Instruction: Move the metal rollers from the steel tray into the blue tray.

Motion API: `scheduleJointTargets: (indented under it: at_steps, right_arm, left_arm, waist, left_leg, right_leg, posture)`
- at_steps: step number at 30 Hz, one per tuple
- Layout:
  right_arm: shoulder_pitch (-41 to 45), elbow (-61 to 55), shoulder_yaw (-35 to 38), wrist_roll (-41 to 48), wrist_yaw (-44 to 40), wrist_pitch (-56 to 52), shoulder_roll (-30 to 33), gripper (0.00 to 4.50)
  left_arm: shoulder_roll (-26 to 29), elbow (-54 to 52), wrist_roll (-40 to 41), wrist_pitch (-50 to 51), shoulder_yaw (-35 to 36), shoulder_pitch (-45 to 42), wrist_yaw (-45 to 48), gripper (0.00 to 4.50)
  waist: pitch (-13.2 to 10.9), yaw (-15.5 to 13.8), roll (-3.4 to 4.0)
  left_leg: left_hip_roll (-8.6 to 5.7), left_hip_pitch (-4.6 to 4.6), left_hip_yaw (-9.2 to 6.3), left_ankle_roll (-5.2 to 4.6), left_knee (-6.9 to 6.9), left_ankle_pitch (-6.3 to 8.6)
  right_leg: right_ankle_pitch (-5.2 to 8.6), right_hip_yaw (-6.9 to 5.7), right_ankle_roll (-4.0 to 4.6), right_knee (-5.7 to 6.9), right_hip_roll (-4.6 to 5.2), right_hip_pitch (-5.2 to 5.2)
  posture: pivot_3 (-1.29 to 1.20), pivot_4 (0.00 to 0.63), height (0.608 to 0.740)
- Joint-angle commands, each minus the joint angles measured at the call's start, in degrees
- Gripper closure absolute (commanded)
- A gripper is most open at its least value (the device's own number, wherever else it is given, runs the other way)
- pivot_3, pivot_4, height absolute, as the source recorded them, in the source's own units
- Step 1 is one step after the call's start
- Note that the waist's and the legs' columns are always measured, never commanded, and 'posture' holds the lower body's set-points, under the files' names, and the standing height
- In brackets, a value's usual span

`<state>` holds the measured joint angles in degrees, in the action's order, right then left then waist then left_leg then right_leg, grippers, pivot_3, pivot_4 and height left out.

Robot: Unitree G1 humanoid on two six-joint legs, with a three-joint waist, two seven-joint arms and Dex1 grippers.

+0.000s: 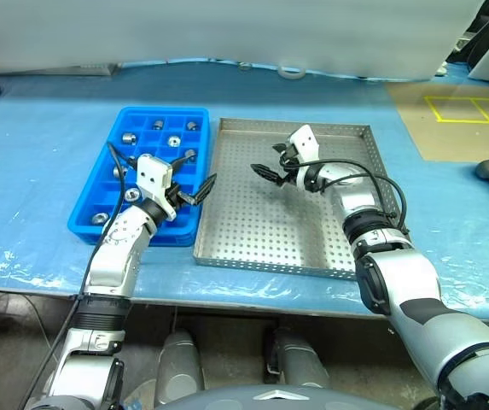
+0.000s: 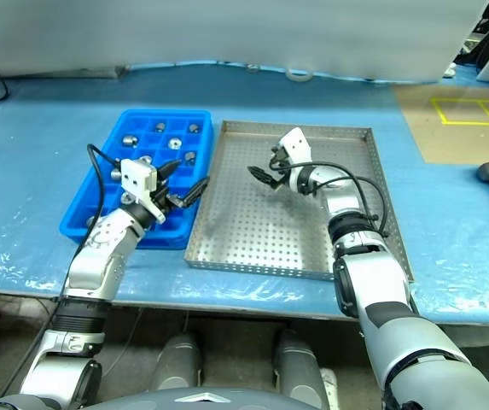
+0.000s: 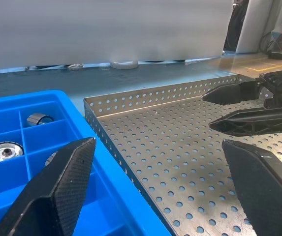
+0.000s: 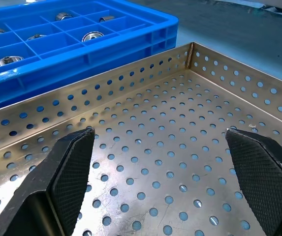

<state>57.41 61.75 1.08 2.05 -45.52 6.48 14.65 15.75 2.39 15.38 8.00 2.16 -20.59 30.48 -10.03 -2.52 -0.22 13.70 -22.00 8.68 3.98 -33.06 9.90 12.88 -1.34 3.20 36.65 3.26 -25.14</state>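
Both end effectors, left [image 1: 191,181] and right [image 1: 271,162], gape apart over steel tray [image 1: 253,243], gripping nothing.

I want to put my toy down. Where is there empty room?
The perforated floor of the large silver steel tray lies bare, bordered by its rim and the open right gripper. The bright blue plastic compartment tray is crowded: shiny metal rollers fill several compartments, and the open left gripper hovers at its right edge.

Both head views look forward and down from above the table [image 1: 39,171], sharing the blue tray [image 1: 107,209] and steel tray [image 1: 261,239]. The left wrist view sits low over the seam between both trays; the right wrist view skims the steel tray's floor toward the blue tray.
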Motion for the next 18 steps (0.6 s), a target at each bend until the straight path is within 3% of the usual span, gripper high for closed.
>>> scheduleJointTargets:
  at_steps: [1, 6, 7, 10, 11, 17, 18]
  right_arm:
    - [0.45, -1.93, 0.84, 0.89, -0.15, 0.46, 0.98, 0.04]
    - [-0.19, -2.53, 0.51, 0.85, -0.8, 0.64, 1.17, 0.04]
    - [-0.31, -2.66, 0.58, 0.9, -0.69, 0.7, 1.17, 0.21]
    - [-0.28, -2.65, 0.63, 0.64, 0.28, 0.89, 1.25, 0.88]
    - [-0.19, -2.56, 0.61, 0.57, 0.47, 0.79, 1.27, 0.91]
    - [0.13, -2.48, 0.87, 1.12, 0.28, 0.73, 1.09, 0.91]
    - [0.03, -2.72, 0.87, 1.39, -0.44, 0.37, 1.01, 0.53]
  left_arm:
    - [0.13, -0.38, -0.09, -0.88, -0.04, -0.63, 0.38, 0.0]
    - [0.06, 0.3, -0.53, -1.09, -0.33, -0.73, 0.56, 0.0]
    - [-0.06, 0.33, -0.22, -1.21, -0.23, -0.76, 0.8, 0.0]
    - [-0.41, 0.13, 0.44, -0.92, 0.03, -1.11, 0.89, 0.6]
    - [-0.38, 0.31, -0.01, -0.99, -0.03, -1.29, 0.52, 0.91]
    - [-0.85, 0.92, 0.54, -1.2, 0.25, -1.41, 0.69, 0.91]
    - [-0.94, 0.59, 0.91, -1.12, 0.3, -1.16, 0.96, 0.52]
  waist:
    - [0.0, -0.01, 0.0]
    - [0.0, 0.05, 0.0]
    - [0.0, 0.06, 0.0]
    - [0.0, 0.03, 0.0]
    - [0.0, 0.04, 0.0]
    - [0.0, 0.04, 0.0]
    - [0.0, 0.05, 0.0]
  left_leg:
    - [0.0, 0.0, 0.0, 0.0, 0.0, 0.0]
    - [0.0, 0.0, 0.0, 0.0, 0.0, 0.0]
    - [0.0, 0.0, 0.01, 0.0, 0.0, 0.0]
    - [0.0, 0.0, 0.01, -0.01, 0.0, 0.0]
    - [0.0, 0.0, 0.01, -0.01, 0.0, 0.0]
    - [0.0, 0.0, 0.01, -0.01, 0.0, 0.0]
    - [0.0, 0.0, 0.01, -0.01, 0.0, 0.01]
  right_leg:
    - [0.0, 0.0, 0.0, 0.0, 0.0, 0.0]
    - [0.0, 0.0, 0.0, 0.0, 0.0, 0.0]
    - [0.0, 0.0, 0.0, 0.0, 0.0, 0.0]
    - [0.0, 0.0, 0.0, -0.01, 0.0, 0.0]
    - [0.0, 0.0, 0.0, -0.01, 0.0, 0.0]
    - [0.0, 0.01, 0.0, 0.0, 0.0, 0.0]
    - [0.0, 0.01, 0.0, -0.01, 0.0, 0.0]
  posture:
    - [-0.07, 0.15, 0.74]
    - [-0.07, 0.15, 0.74]
    - [-0.07, 0.15, 0.74]
    - [-0.07, 0.15, 0.74]
    - [-0.07, 0.15, 0.74]
    - [-0.07, 0.15, 0.74]
    - [-0.08, 0.15, 0.74]
